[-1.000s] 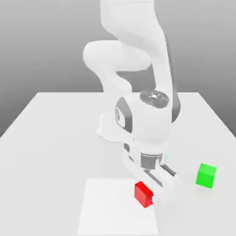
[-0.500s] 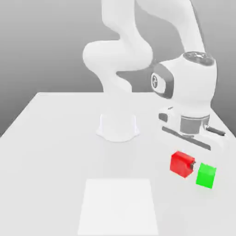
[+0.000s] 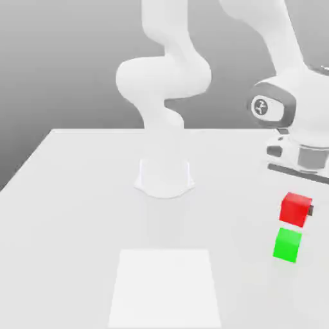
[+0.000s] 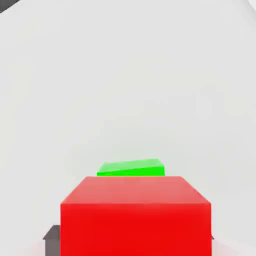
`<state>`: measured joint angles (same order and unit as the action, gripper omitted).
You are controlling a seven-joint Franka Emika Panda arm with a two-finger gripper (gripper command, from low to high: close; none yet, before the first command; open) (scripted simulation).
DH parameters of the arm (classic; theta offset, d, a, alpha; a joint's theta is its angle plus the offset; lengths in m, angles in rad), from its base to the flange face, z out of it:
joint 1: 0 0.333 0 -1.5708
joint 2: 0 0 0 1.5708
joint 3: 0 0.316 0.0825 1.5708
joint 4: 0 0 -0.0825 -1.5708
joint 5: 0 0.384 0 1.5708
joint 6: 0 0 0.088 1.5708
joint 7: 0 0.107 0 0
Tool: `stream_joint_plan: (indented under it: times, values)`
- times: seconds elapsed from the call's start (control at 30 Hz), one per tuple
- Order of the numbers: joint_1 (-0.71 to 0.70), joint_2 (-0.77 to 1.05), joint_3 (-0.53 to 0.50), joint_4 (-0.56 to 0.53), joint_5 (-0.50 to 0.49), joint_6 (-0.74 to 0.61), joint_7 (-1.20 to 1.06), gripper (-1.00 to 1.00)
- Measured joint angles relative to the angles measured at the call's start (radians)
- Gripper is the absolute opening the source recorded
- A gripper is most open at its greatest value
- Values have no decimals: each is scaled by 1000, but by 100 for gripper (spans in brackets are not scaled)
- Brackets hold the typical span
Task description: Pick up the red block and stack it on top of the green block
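1. The red block (image 3: 295,209) has gone from low over the white mat (image 3: 166,288) at the front of the bench (image 3: 77,193) to hang in the air at the exterior view's right — lifted off and carried across within the last second.
2. The hand (image 3: 301,207) is clamped on the red block; a dark fingertip (image 3: 310,209) shows at the cube's side.
3. The green block (image 3: 287,245) sits on the bench where it was, now directly beneath the red one with a clear gap between them.
4. My judgement: the carry looks nearly done — what is left is to fine-tune alignment, lower and release.
5. The exterior view gives the vertical gap and the arm (image 3: 295,83) above. The hand view looks past the red block (image 4: 135,215) and shows only a sliver of green (image 4: 131,168) beyond its edge, suggesting the cubes are not quite aligned.
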<state>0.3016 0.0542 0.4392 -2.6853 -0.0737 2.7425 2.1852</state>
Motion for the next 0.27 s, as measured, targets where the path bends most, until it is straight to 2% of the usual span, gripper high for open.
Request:
stream_joint_plan:
  times: [0.17, 0.2, 0.27]
  values:
    - [33, 100, -53, 2, -120, 83, 86, -100]
    - [41, 117, -65, 2, -140, 97, 100, 100]
    - [41, 117, -65, 2, -140, 97, 100, 100]
